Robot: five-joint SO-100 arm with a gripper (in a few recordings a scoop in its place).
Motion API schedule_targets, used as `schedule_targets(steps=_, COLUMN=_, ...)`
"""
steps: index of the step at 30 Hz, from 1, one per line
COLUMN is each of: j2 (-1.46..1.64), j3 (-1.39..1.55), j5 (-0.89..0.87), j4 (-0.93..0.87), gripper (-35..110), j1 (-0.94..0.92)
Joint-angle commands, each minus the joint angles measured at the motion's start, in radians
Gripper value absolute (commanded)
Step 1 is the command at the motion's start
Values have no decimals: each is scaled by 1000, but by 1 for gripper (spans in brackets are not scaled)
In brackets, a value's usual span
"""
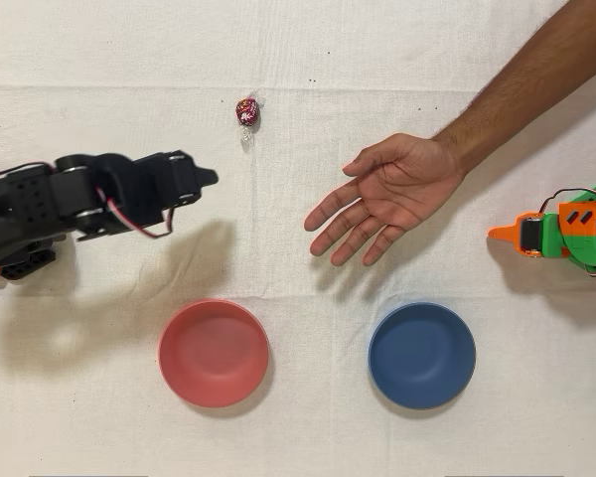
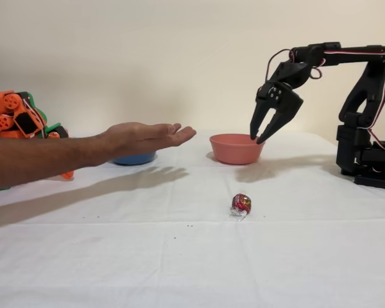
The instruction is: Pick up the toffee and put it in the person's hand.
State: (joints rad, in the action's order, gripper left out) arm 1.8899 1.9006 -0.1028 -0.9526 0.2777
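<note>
The toffee (image 1: 247,111) (image 2: 240,205), a small round candy in a shiny red-pink wrapper, lies on the white cloth. My black gripper (image 1: 211,177) (image 2: 257,137) hangs in the air, nearly shut and empty, its fingers pointing down. In the overhead view it is left of and below the toffee; in the fixed view it is above and behind it. The person's hand (image 1: 382,199) (image 2: 147,136) is held out flat, palm up, fingers spread, above the cloth. It sits right of the toffee in the overhead view and left of it in the fixed view.
A pink bowl (image 1: 214,353) (image 2: 235,148) and a blue bowl (image 1: 421,355) (image 2: 135,158) stand on the cloth. The idle orange arm (image 1: 566,231) (image 2: 19,117) rests at the side opposite my base (image 2: 366,154). The person's forearm (image 1: 536,75) crosses one corner.
</note>
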Motion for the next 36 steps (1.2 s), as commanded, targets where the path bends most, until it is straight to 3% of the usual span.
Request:
schedule_targets(steps=1, j2=-40, j3=-112, j5=-25, j4=26, gripper=11, j1=34)
schedule_targets(steps=20, j2=-318, j3=-273, j5=-100, j4=75, gripper=26, j1=146)
schedule_targets(steps=36, j2=-505, j3=-408, j5=-127, j4=57, gripper=26, j1=222)
